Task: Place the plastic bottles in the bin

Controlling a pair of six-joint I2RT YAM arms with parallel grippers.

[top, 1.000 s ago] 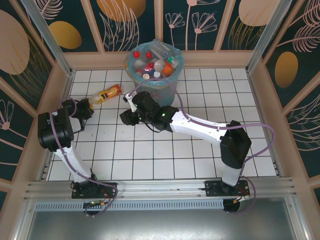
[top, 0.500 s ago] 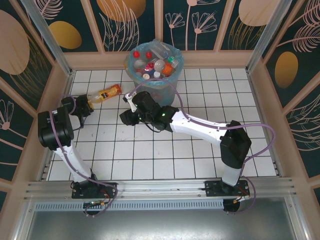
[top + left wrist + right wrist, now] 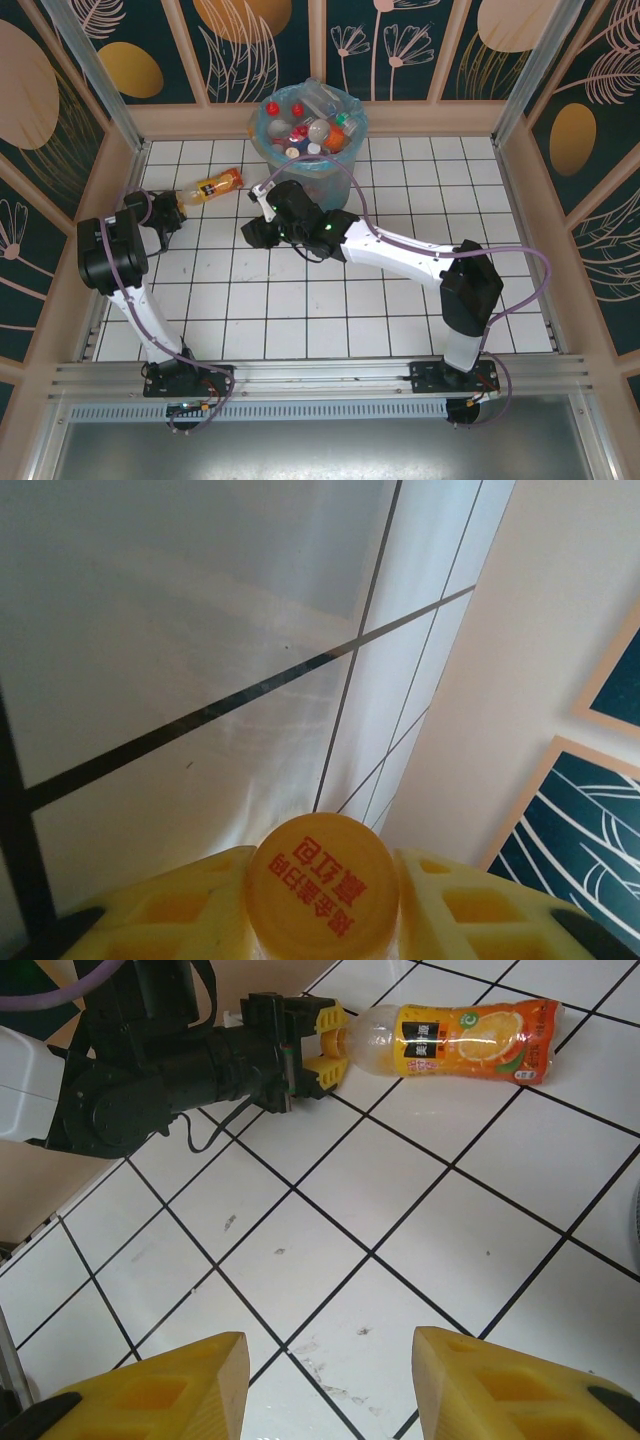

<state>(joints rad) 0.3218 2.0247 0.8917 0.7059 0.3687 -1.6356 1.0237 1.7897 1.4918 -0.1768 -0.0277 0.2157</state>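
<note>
orange bottle point(image 3: 460, 1040) | lying flat | cap between fingers point(image 3: 180, 910) of left end effector point(image 3: 335, 1045)

Orange bottle point(image 3: 208, 187) on its side, left of bottle-filled bin point(image 3: 257, 134)

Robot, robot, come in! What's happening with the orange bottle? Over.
Left gripper astride the cap of the orange bottle, grip unclear. Right gripper open, empty. Bottle lying on the tiles, outside the bin. Right arm near the path.
</note>
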